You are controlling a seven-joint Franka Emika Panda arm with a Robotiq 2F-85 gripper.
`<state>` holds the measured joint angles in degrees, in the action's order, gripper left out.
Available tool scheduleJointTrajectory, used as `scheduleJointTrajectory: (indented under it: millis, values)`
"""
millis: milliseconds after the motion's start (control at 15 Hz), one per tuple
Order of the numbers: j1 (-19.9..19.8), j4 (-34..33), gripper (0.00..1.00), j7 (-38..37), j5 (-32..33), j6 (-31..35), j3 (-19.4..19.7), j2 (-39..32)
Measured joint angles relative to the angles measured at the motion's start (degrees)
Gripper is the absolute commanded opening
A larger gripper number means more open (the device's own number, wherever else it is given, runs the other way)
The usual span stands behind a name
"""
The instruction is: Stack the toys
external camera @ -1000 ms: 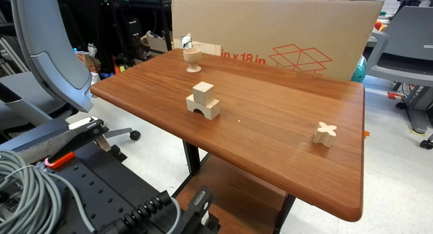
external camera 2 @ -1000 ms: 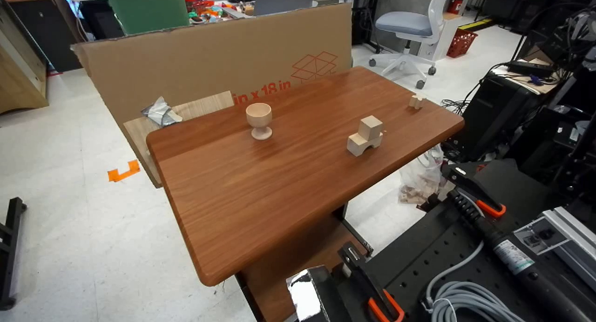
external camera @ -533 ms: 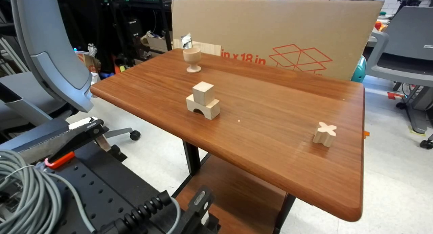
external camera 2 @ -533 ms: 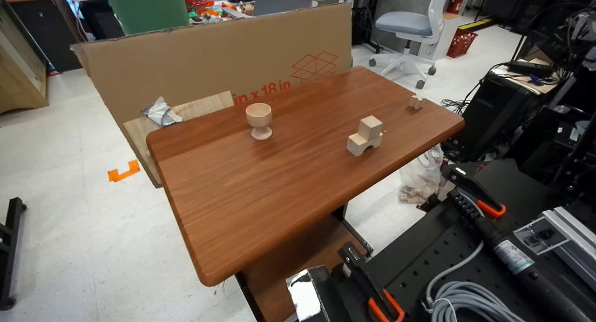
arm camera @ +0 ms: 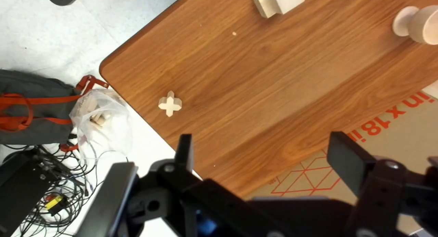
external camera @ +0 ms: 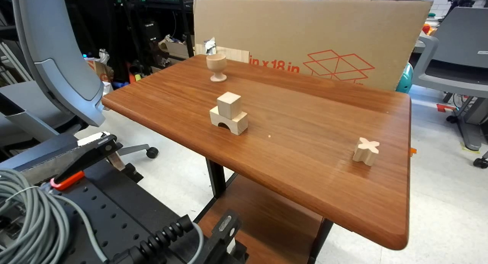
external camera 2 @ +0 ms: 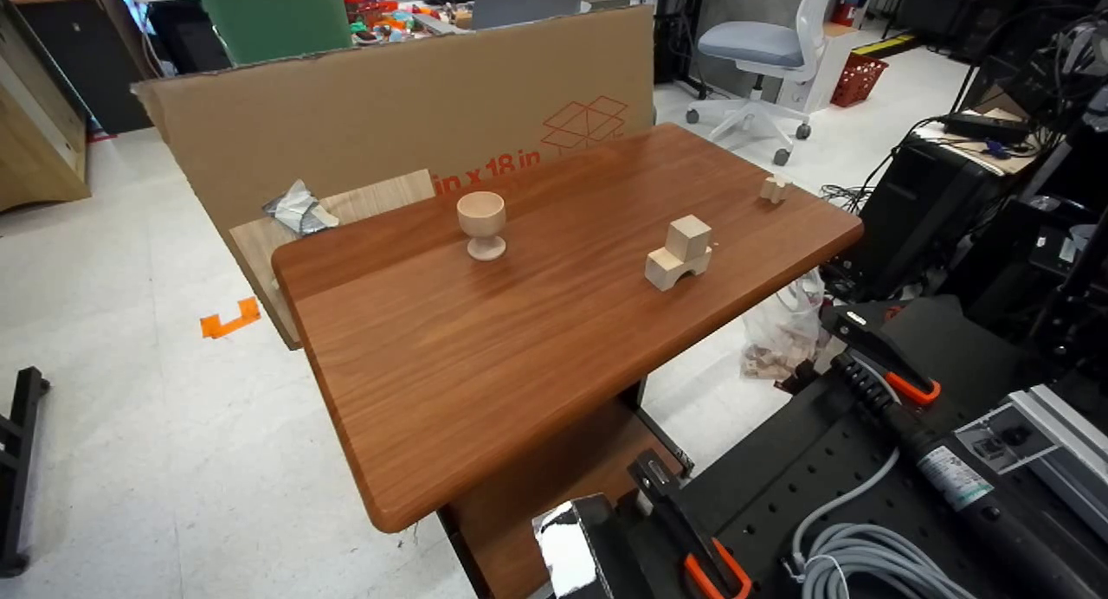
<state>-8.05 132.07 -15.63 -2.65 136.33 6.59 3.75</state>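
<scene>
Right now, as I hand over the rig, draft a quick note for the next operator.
Gripper: open, holding nothing.
Things: cube on the arch block; X-shaped block standing alone near one end of the table; wooden cup upright, apart from the other pieces.
Done: cube stacked on arch block.
Left: probably adding the X-shaped block, perhaps the wooden cup; neither is stacked yet.

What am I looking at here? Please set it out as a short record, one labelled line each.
Stacked: cube on arch
Loose: cup, cross
Cup stands: upright, by itself
Cross stands: upright, near an edge of the table
Look: all four pale, wooden-looking
Pincer: open, holding nothing
Backdrop: cardboard with red print
</scene>
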Motion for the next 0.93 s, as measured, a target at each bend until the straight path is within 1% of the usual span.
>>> scheduleJointTrajectory:
  millis: [267, 467, 667, 800, 933]
  values:
    - [-0.6, -1.8, 1.0, 5.6, -0.2, 0.3, 2.2, -2.7]
    - [-1.2, -3.1, 1.0, 13.8, -1.6, -0.8, 3.4, -4.2]
    - [-1.9, -4.9, 1.0, 23.3, -3.5, -5.7, 4.1, -5.5]
    - [-2.5, -6.3, 1.0, 29.3, -3.6, -9.7, 4.4, -6.8]
    - [-3.1, -7.5, 1.0, 33.8, -3.2, -11.8, 4.7, -8.4]
